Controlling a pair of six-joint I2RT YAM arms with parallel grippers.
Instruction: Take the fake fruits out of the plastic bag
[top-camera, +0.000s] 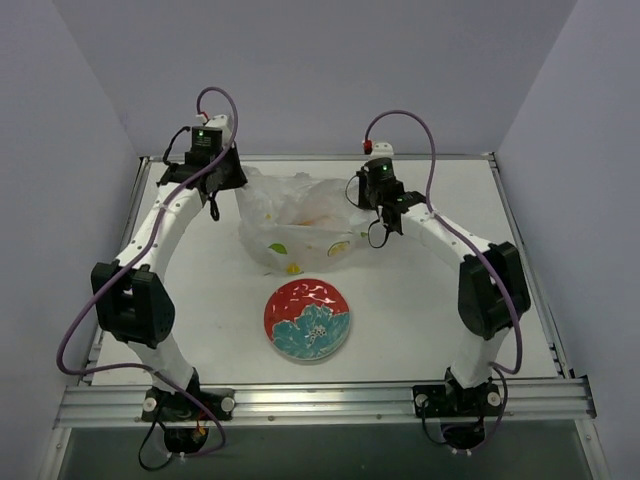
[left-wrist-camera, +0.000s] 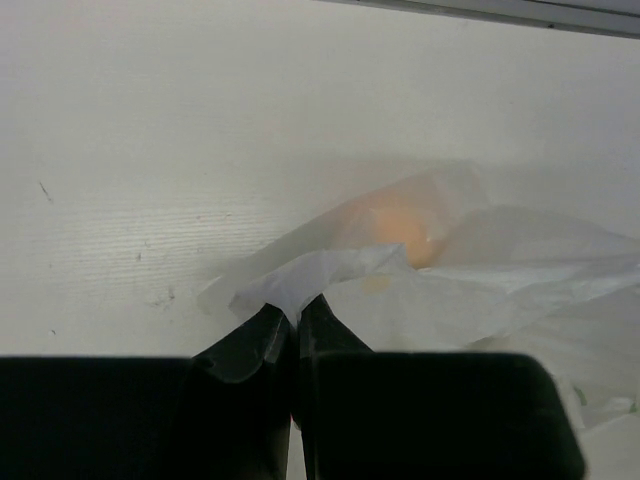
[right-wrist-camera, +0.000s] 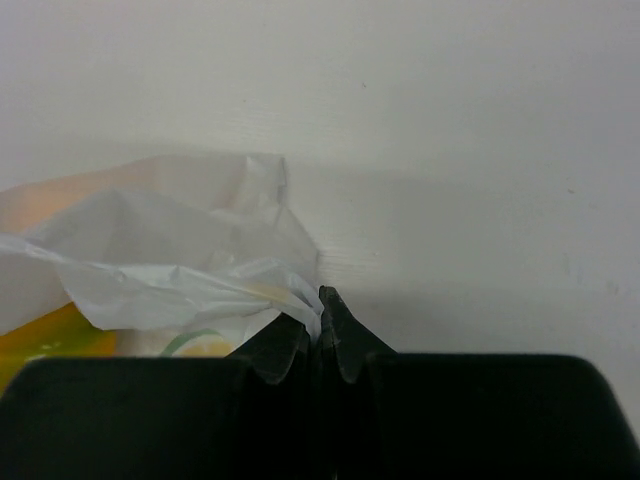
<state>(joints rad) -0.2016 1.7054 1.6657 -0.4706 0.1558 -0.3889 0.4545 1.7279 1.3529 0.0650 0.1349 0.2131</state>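
The translucent white plastic bag (top-camera: 295, 225) lies at the back middle of the table, between both arms. An orange fake fruit shows through its film; the green and yellowish shapes are prints on the bag. My left gripper (top-camera: 236, 180) is shut on the bag's left edge; in the left wrist view the film (left-wrist-camera: 330, 270) is pinched between the fingertips, with an orange fruit (left-wrist-camera: 398, 228) behind it. My right gripper (top-camera: 362, 196) is shut on the bag's right edge; the right wrist view shows film (right-wrist-camera: 200, 270) in the jaws and an orange fruit (right-wrist-camera: 45, 340) inside.
A red and teal floral plate (top-camera: 307, 318) sits on the table in front of the bag, nearer the arm bases. The white table (top-camera: 420, 300) is bounded by a metal rail at the near edge and side rails left and right.
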